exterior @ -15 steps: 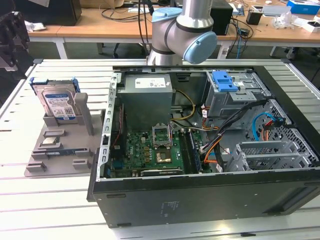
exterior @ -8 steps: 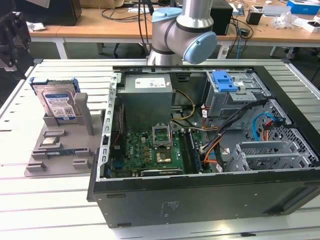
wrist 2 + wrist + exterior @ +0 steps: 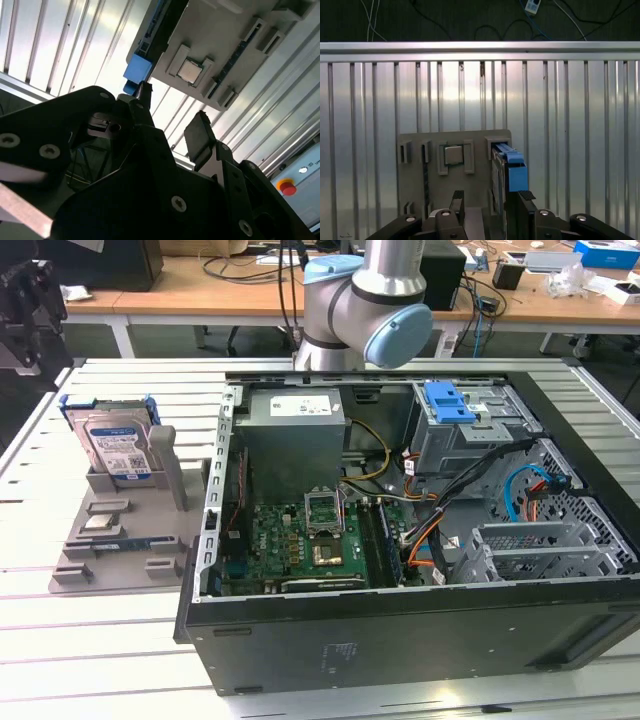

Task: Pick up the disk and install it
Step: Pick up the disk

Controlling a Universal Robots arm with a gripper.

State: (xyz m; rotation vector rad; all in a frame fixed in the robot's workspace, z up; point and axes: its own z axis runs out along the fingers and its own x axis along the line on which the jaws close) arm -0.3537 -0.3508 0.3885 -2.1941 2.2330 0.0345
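We are reaching for the disk (image 3: 116, 444). Our gripper (image 3: 490, 196) holds nothing, and its fingers (image 3: 526, 196) are spread wide apart. To do this step well, we think we should come straight down, slow and steady. One finger should go on each flat side of the disk. We should squeeze only when both are past its top edge. We must not bump the grey holder (image 3: 168, 466) or the small chip (image 3: 454, 155) sitting in it.

The disk stands on its edge in a slot of the grey holder. The holder is on the slatted table (image 3: 100, 640), to the exterior view's left of the open computer case (image 3: 400, 640). In the first wrist view we look down on the disk's thin top edge with its blue frame. It is below the fingers and apart from them. It is not under the middle of the gap but nearer one finger, so we judge the gripper is a bit off to one side.
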